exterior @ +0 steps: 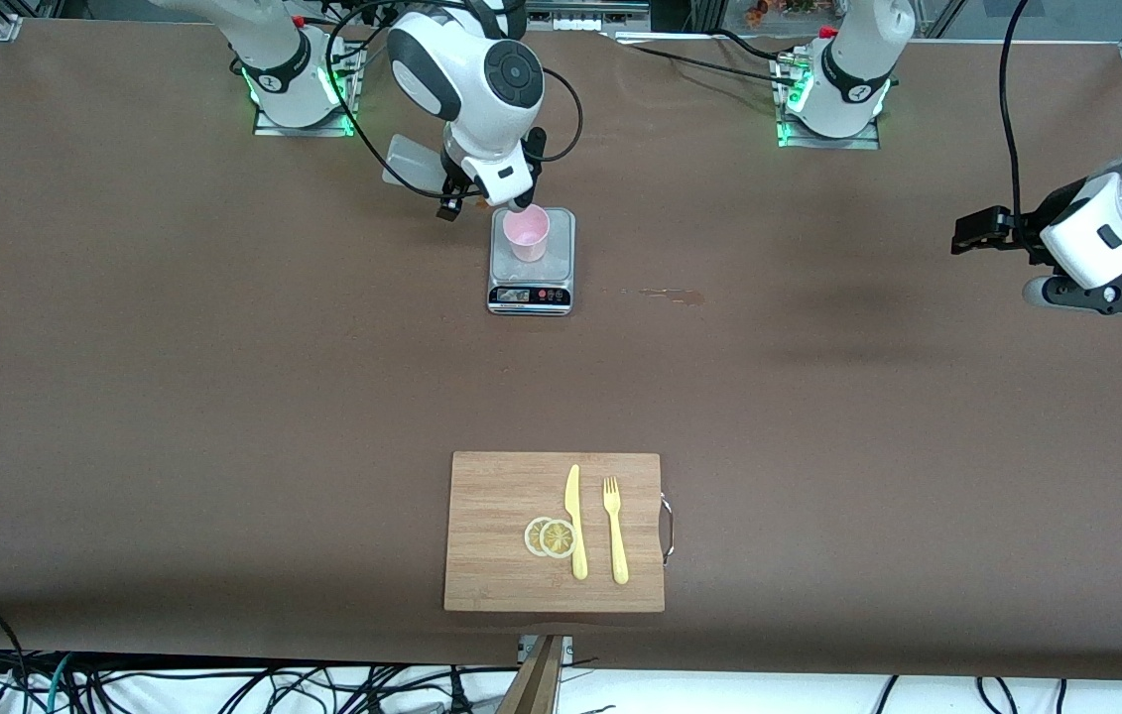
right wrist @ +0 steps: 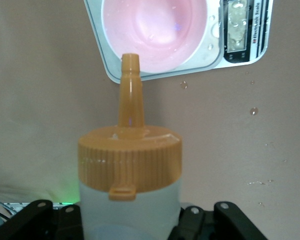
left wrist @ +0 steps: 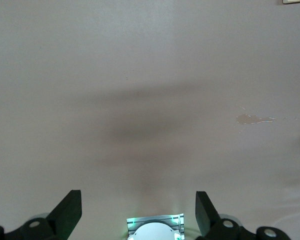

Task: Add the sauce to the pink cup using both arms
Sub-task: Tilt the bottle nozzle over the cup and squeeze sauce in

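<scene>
The right arm's hand is pinching the sauce, a whitish squeeze bottle with an orange cap. In the front view the hand is sitting in the upper middle of the frame, mostly hidden under the white wrist. The bottle is tipping so that its orange nozzle is pointing at the rim of the pink cup. In the right wrist view the nozzle tip is lining up with the edge of the cup at the top of the frame, and the inside of the cup is looking pale pink and wet.

The pink cup is standing upright on a small silver kitchen scale, in the upper middle of the front view. Small drops are lying on the scale and on the brown table next to it.

The left arm's hand is waiting at the right edge of the front view, up over bare table. Its fingers are spreading wide with nothing between them.

A small pale smear is sitting on the table beside the scale, toward the left arm's end.

In the lower middle of the front view a wooden cutting board is lying flat. On it are two lemon slices, a yellow knife and a yellow fork, side by side.
</scene>
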### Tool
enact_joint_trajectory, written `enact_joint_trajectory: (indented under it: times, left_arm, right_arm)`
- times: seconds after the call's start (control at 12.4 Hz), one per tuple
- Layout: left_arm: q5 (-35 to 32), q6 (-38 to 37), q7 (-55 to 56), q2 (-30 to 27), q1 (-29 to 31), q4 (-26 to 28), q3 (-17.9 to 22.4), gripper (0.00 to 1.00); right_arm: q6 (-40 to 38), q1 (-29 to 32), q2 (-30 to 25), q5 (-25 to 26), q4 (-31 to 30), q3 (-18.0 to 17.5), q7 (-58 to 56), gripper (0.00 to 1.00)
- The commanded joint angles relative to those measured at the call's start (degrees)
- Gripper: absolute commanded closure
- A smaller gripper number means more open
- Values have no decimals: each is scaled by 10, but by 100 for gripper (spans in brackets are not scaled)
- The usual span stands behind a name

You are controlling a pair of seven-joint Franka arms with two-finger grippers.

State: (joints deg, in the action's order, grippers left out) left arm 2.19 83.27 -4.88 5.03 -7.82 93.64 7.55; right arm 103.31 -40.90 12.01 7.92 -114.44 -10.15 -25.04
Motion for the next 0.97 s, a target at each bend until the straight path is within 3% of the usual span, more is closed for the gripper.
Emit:
enact_joint_trajectory:
  times: [0.0,0.24,0.49,0.73,0.89]
  left_arm:
    - [-7,-11,-12,5,1,-14,-1,0]
    - [-7,-11,-12,5,1,-14,-1,0]
    - [-6,-11,-11,5,0,-14,-1,0]
    - [-7,-11,-12,5,0,-14,-1,0]
    - [-7,-11,-12,5,0,-14,-1,0]
  right_arm:
    - [-21,48,-12,-2,27,-2,-54,100]
    - [-22,109,-42,-56,27,6,-165,100]
    - [-22,140,-56,-102,30,42,-262,100]
    - [-22,175,-59,-200,30,118,-472,100]
    - [-32,178,-46,-275,30,191,-611,100]
